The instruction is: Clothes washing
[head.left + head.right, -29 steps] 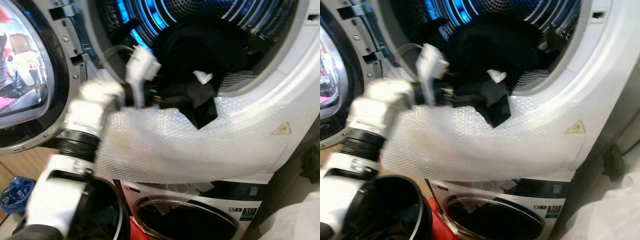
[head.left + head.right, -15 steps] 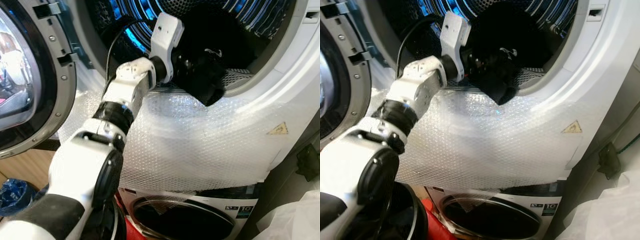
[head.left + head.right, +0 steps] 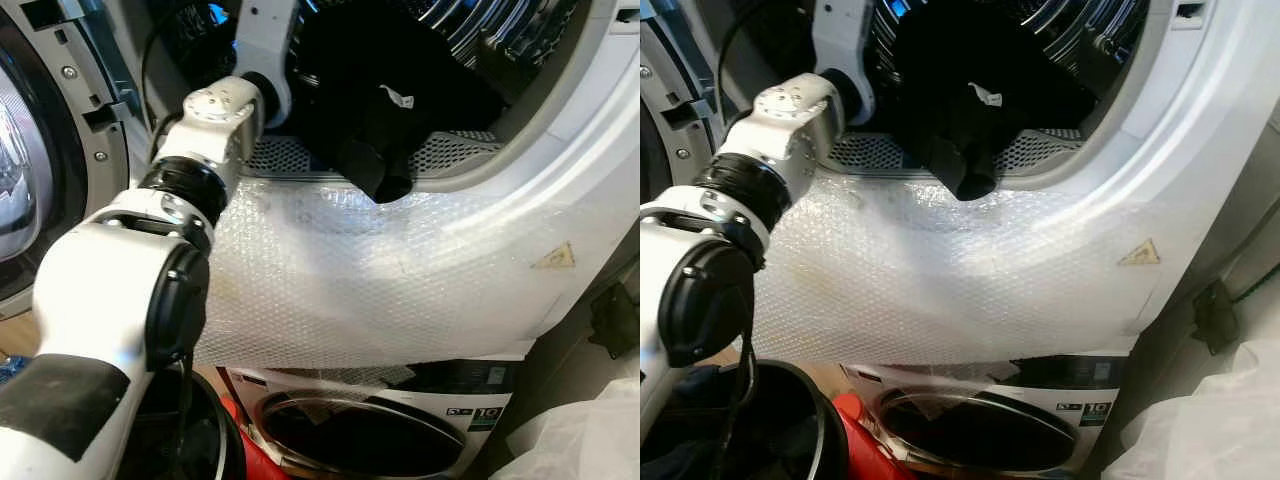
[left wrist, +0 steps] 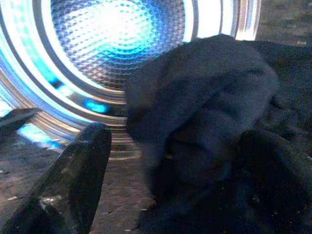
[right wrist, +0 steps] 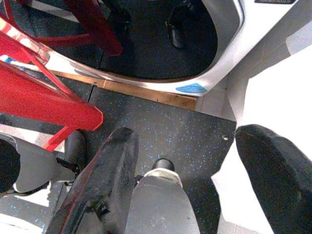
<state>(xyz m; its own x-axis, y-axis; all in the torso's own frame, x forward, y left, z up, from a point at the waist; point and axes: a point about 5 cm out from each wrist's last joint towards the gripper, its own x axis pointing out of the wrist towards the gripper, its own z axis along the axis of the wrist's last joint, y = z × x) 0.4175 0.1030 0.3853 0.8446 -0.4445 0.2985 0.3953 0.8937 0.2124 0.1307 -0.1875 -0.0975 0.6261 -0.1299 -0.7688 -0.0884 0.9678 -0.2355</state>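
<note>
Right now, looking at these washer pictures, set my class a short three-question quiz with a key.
1. True or false: the black garment lies wholly inside the drum.
2. Which arm reaches into the upper machine?
A left
B right
3. Fill in: ______ wrap covers the machine's front below the opening.

Key: 1 false, one end hangs over the rim. 2 A, the left tool is beside the garment. 3 bubble.

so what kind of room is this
Probably a home laundry corner: two front-loading machines are stacked, the upper drum lit blue and holding dark clothes, its door swung open. The left gripper is inside the drum at the clothes.
</note>
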